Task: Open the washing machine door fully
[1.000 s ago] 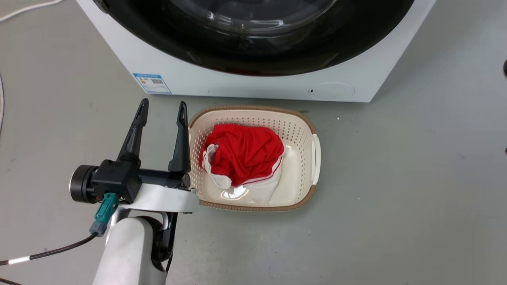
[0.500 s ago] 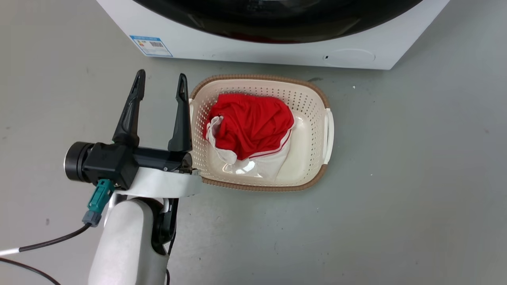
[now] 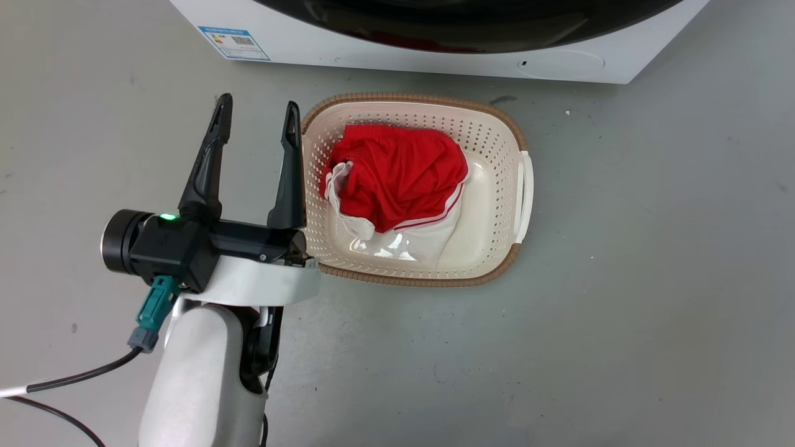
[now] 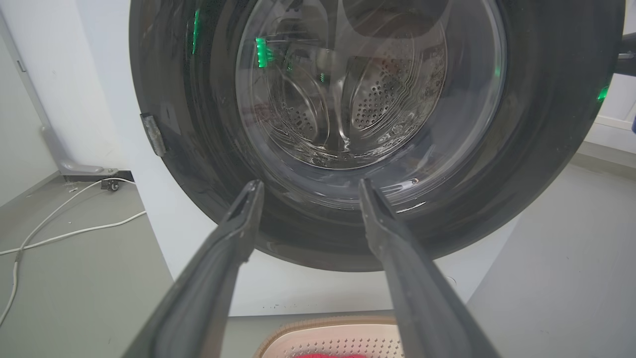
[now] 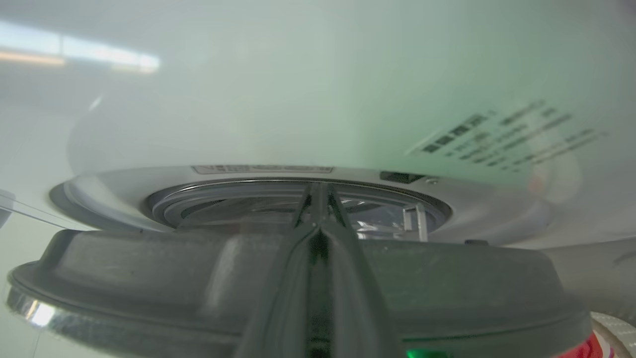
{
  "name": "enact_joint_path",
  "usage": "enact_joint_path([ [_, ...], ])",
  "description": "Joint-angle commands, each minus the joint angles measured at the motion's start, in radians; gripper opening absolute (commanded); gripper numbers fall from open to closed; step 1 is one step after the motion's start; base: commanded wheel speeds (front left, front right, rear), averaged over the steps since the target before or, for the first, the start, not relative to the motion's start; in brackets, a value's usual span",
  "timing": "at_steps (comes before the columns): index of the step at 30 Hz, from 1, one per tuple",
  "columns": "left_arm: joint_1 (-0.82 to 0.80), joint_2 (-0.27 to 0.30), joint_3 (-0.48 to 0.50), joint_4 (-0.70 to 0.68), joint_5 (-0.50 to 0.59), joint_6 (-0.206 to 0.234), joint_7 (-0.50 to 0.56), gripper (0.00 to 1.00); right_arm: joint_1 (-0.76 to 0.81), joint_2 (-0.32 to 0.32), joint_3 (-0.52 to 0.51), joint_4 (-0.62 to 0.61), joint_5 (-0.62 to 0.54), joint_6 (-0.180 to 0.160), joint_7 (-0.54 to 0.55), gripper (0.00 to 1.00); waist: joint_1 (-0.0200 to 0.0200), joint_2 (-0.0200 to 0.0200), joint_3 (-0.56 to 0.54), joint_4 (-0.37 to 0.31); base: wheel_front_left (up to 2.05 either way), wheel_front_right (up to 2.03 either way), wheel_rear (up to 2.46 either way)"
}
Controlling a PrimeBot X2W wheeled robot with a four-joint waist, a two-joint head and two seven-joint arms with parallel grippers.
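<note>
- Head view has shifted: washing machine (image 3: pixel 372 53) now almost out at top edge, laundry basket (image 3: pixel 525 186) higher in picture. Camera moved, things did not.
- Beside basket's left wall as before: left hand (image 3: pixel 258 102), fingers wide apart, empty. Green light (image 3: pixel 168 216) newly lit on its body.
- Right wrist view: washing machine door (image 4: pixel 546 149) looks ajar, drum mouth (image 5: pixel 298 199) visible past its rim.
- At that rim: right hand (image 5: pixel 318 221), fingers pressed together; hold on rim unclear.
- Judgement: body repositioning for pull; door far from fully open.

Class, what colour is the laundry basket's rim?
Brown, on the cream laundry basket; best in the head view.
</note>
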Motion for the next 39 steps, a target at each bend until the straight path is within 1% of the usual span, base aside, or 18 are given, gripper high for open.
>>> enact_joint_path([
  [1, -0.020, -0.001, 0.001, 0.001, 0.003, 0.003, -0.003, 1.00, 0.015, 0.021, 0.012, -0.021, 0.010, 0.000, 0.033, 0.00, -0.0002, 0.0000, 0.000, -0.001, 0.00, 0.00, 0.00],
  [11, -0.006, -0.001, -0.002, 0.015, 0.001, -0.003, -0.003, 1.00, 0.118, 0.004, 0.016, -0.088, 0.113, 0.001, 0.218, 0.00, -0.0002, 0.0000, -0.036, -0.016, 0.00, 0.00, 0.00],
  [13, -0.001, -0.001, -0.003, 0.022, 0.003, -0.002, -0.003, 1.00, 0.139, -0.006, 0.018, -0.097, 0.131, 0.001, 0.237, 0.00, -0.0002, 0.0000, -0.049, -0.020, 0.00, 0.00, 0.00],
  [18, 0.015, -0.001, -0.008, 0.036, 0.005, -0.002, -0.003, 1.00, 0.219, 0.002, 0.031, -0.134, 0.175, 0.001, 0.279, 0.00, -0.0002, 0.0000, -0.094, -0.030, 0.00, 0.00, 0.00],
  [28, 0.073, -0.001, -0.014, 0.073, 0.017, -0.011, -0.003, 1.00, 0.407, 0.028, 0.071, -0.241, 0.241, 0.001, 0.326, 0.00, -0.0002, 0.0000, -0.210, -0.056, 0.00, 0.00, 0.00],
  [39, 0.134, -0.001, -0.026, 0.118, 0.019, -0.009, -0.003, 1.00, 0.614, 0.085, 0.109, -0.367, 0.293, 0.001, 0.303, 0.00, -0.0002, 0.0000, -0.328, -0.086, 0.00, 0.00, 0.00],
])
